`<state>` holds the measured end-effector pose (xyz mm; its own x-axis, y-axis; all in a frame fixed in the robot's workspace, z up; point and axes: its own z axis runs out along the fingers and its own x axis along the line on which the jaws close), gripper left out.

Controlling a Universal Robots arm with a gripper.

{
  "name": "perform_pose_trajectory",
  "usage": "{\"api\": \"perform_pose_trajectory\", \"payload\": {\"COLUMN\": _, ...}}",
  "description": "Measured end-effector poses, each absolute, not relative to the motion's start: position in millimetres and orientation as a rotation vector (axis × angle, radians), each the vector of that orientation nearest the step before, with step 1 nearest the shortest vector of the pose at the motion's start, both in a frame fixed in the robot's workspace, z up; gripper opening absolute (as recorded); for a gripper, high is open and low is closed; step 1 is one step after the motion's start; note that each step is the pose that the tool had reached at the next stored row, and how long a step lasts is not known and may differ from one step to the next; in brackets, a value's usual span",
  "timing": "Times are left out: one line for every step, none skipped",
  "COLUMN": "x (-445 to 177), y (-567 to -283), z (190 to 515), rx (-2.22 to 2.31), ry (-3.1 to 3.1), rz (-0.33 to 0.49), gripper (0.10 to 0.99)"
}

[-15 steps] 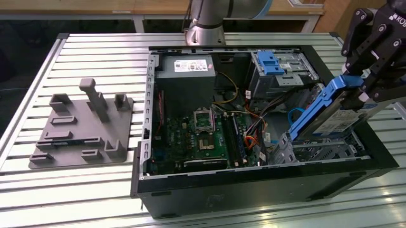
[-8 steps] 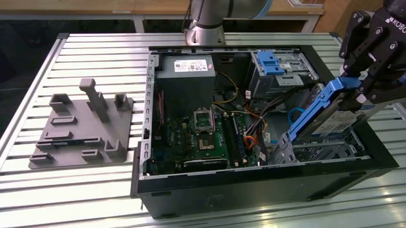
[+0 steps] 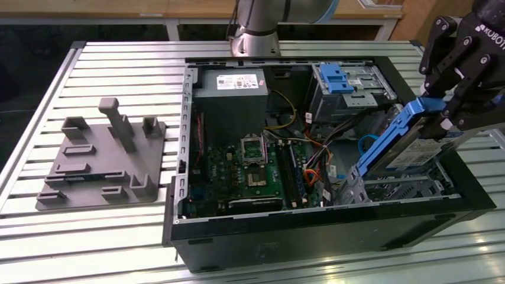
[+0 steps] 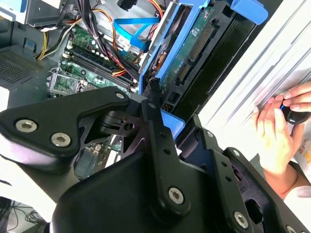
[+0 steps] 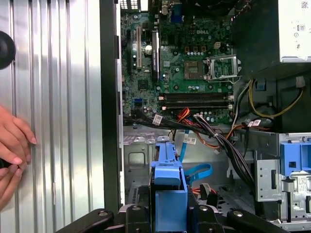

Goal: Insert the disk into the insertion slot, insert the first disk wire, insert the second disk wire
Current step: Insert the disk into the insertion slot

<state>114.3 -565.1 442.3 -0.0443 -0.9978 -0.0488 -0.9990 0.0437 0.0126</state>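
I look down on a silver ribbed metal desk (image 3: 103,236). On the exterior view's left lies a grey plastic fixture plate (image 3: 103,163) with several upright posts and blocks. Just beside it, toward the exterior view's right, stands an open black computer case (image 3: 316,228). Inside it I see a green motherboard (image 3: 252,171), a grey boxy power supply with a white label (image 3: 233,97), yellow wires (image 3: 285,118) beside that box, a thin orange-red cable (image 3: 311,176) by the board's edge, and a tall silver bay (image 3: 359,97) bearing a blue plastic latch (image 3: 335,77).
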Motion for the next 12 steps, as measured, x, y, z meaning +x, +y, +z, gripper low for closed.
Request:
{"api": "perform_pose_trajectory", "payload": {"x": 114.3, "y": -565.0, "z": 441.6, "rx": -2.153, "ry": 2.250, "rz": 0.067, "gripper": 0.365}}
{"api": "perform_pose_trajectory", "payload": {"x": 114.3, "y": -565.0, "z": 440.9, "rx": -2.154, "ry": 2.250, "rz": 0.067, "gripper": 0.365}}
{"api": "perform_pose_trajectory", "payload": {"x": 114.3, "y": -564.9, "z": 440.1, "rx": -2.154, "ry": 2.249, "rz": 0.067, "gripper": 0.365}}
{"api": "perform_pose_trajectory", "payload": {"x": 114.3, "y": -564.9, "z": 439.3, "rx": -2.155, "ry": 2.249, "rz": 0.067, "gripper": 0.365}}
{"api": "perform_pose_trajectory", "payload": {"x": 114.3, "y": -564.9, "z": 438.4, "rx": -2.155, "ry": 2.249, "rz": 0.067, "gripper": 0.365}}
{"api": "perform_pose_trajectory", "payload": {"x": 114.3, "y": -565.0, "z": 437.5, "rx": -2.155, "ry": 2.248, "rz": 0.067, "gripper": 0.365}}
{"api": "perform_pose_trajectory", "payload": {"x": 114.3, "y": -564.9, "z": 436.5, "rx": -2.156, "ry": 2.248, "rz": 0.067, "gripper": 0.365}}
{"api": "perform_pose_trajectory", "payload": {"x": 114.3, "y": -564.9, "z": 435.5, "rx": -2.156, "ry": 2.247, "rz": 0.067, "gripper": 0.365}}
{"api": "perform_pose_trajectory", "payload": {"x": 114.3, "y": -565.0, "z": 434.4, "rx": -2.157, "ry": 2.247, "rz": 0.067, "gripper": 0.365}}
{"api": "perform_pose_trajectory", "payload": {"x": 114.3, "y": -564.9, "z": 433.5, "rx": -2.158, "ry": 2.246, "rz": 0.067, "gripper": 0.365}}
{"api": "perform_pose_trajectory", "payload": {"x": 114.3, "y": -564.9, "z": 432.5, "rx": -2.158, "ry": 2.245, "rz": 0.067, "gripper": 0.365}}
{"api": "perform_pose_trajectory", "payload": {"x": 114.3, "y": -565.0, "z": 431.5, "rx": -2.159, "ry": 2.245, "rz": 0.067, "gripper": 0.365}}
